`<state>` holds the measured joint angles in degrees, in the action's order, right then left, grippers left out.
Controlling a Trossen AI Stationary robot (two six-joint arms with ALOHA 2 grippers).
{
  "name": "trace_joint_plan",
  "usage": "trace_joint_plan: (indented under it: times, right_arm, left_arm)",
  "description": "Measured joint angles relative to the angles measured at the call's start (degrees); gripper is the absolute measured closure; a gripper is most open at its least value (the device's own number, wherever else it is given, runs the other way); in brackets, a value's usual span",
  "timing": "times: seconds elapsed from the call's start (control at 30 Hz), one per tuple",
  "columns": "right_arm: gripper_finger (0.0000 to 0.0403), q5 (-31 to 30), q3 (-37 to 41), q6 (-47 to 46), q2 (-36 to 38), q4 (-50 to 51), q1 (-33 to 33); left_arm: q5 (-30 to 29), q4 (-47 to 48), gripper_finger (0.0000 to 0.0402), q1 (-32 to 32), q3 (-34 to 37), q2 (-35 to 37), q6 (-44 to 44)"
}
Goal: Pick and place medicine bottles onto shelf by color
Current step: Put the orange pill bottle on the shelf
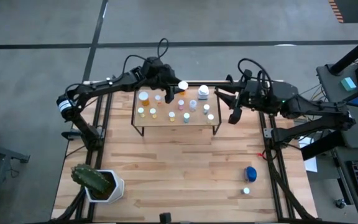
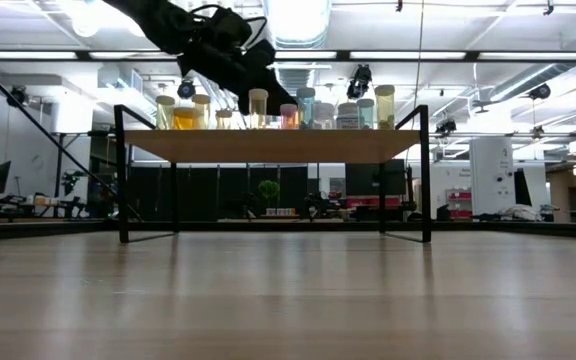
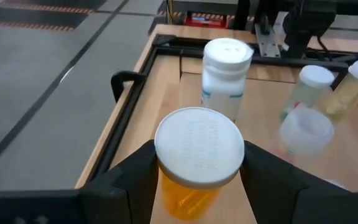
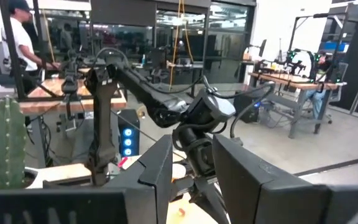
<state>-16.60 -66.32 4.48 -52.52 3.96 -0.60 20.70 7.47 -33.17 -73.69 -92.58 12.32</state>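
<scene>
The shelf (image 1: 176, 127) stands at the table's far middle and carries several small bottles (image 1: 191, 106) with orange, pink, pale and white bodies. My left gripper (image 1: 174, 89) is over the shelf's far edge, shut on an orange bottle (image 3: 197, 162) with a white cap (image 1: 183, 86). A white bottle (image 3: 225, 74) stands just beyond it. My right gripper (image 1: 234, 114) hangs open and empty just right of the shelf. A wider blue bottle (image 1: 250, 173) and a small white-capped one (image 1: 246, 191) stand on the table at the near right. My left gripper pinches the orange bottle between its two fingers (image 3: 138, 171), which sit on opposite sides of the body just under the cap (image 3: 166, 183). The fingers come from the table's left, slanting down. The bottle is upright. Its foot is just inside the frame, but I cannot tell whether it stands on the shelf.
A white pot with a green cactus (image 1: 95, 180) stands at the table's near left corner. Black frame rails (image 1: 272, 155) run along the table's left and right sides. Bare wooden tabletop (image 1: 179, 168) lies between the shelf and the near edge.
</scene>
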Motion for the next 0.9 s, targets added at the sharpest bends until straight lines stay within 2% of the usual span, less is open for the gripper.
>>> trace_joint_plan:
  times: [0.33, 0.5, 0.73, 0.9]
  right_arm:
    - [0.0298, 0.0, 0.0, 0.0, -0.1, 0.0, 0.0]
    - [0.0298, -1.4, 0.0, 0.2, -0.1, 0.0, 0.0]
    - [0.0298, -1.5, 0.0, 0.0, -0.1, 0.1, 0.0]
    - [0.0298, -4.0, 0.0, -1.6, 0.0, 0.6, 0.1]
  left_arm:
    - [0.1, -1.1, 0.0219, 0.8, 3.2, -0.1, -0.2]
    - [0.0, -1.0, 0.0216, 0.8, 3.1, -0.1, -3.0]
    - [-1.7, -1.0, 0.0174, 0.7, 3.1, 0.0, -3.0]
    - [-1.7, -1.0, 0.0154, 0.7, 3.1, 1.2, -3.0]
